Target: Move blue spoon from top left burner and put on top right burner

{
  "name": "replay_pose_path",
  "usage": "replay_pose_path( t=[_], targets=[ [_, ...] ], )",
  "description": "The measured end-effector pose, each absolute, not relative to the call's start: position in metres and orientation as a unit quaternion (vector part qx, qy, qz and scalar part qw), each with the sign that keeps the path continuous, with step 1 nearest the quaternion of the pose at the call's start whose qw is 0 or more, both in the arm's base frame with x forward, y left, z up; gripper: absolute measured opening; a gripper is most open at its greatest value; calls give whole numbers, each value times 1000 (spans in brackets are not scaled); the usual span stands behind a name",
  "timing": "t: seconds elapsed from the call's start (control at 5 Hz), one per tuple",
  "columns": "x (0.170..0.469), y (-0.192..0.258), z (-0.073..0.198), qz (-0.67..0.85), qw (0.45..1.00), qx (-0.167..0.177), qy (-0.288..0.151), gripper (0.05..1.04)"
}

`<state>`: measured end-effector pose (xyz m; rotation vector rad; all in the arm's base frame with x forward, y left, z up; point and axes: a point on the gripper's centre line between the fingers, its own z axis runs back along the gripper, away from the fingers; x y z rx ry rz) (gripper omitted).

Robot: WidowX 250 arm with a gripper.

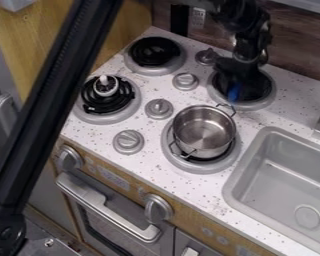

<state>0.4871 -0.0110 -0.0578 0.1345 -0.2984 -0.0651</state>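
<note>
The black gripper [239,71] hangs over the top right burner [267,101], dark against the burner's black coil. Just below it is the blue spoon [234,92], seen as a small blue shape near the burner's front edge. Most of the spoon is hidden by the gripper or lost against the dark coil. Whether it rests on the burner or is held cannot be told. On the top left burner [154,52] only the black coil shows.
A metal pot [203,131] with wire handles sits on the front right burner, close to the spoon. A small whitish object [105,86] stands on the front left burner. Several knobs [185,81] rise between the burners. The grey sink [283,170] lies at right, the wooden wall behind.
</note>
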Motion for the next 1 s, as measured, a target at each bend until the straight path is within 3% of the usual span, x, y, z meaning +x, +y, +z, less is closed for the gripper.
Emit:
replay_pose_path(
  t=[0.2,0.4,0.8,1.0],
  targets=[
    [493,-11,-52,-22,986,60,-154,792],
    [487,-8,-59,-33,987,62,-148,997],
    [465,-8,17,-41,977,70,-199,999],
    [435,-5,43,-30,981,69,-178,999]
  ],
)
